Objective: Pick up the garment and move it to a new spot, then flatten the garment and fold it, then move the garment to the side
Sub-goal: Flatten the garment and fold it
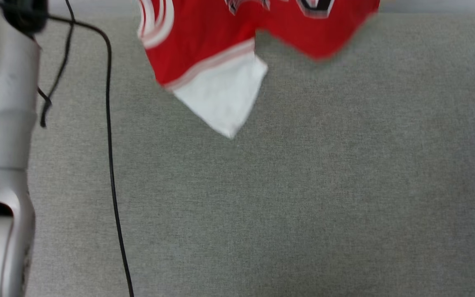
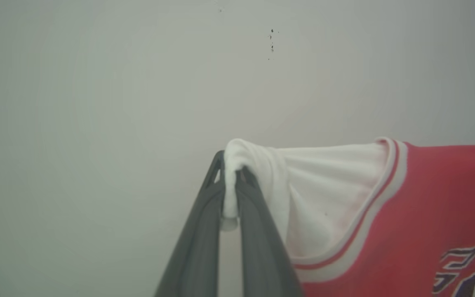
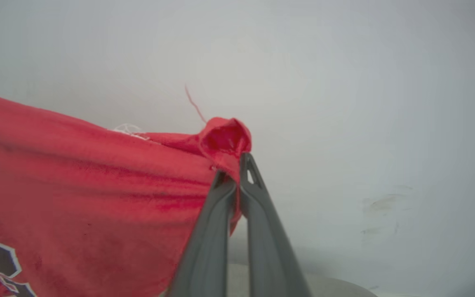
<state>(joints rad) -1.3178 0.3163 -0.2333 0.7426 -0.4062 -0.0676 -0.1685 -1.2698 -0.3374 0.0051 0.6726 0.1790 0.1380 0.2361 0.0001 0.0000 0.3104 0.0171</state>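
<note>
The garment [image 1: 204, 45], a red jersey with white sleeves and striped trim, hangs in the air over the grey fabric surface [image 1: 303, 198]; its lower part and one white sleeve dangle at the top of the head view, blurred. In the left wrist view my left gripper [image 2: 231, 181] is shut on a white sleeve edge of the garment [image 2: 427, 206]. In the right wrist view my right gripper [image 3: 235, 173] is shut on a bunched red corner of the garment [image 3: 97, 185]. Black white-outlined lettering shows at the lower edges of both wrist views.
A pale robot arm [image 1: 2, 123] stands along the left edge of the head view, with a black cable [image 1: 109, 165] running down beside it. A plain pale wall [image 2: 138, 82] lies behind the garment in both wrist views.
</note>
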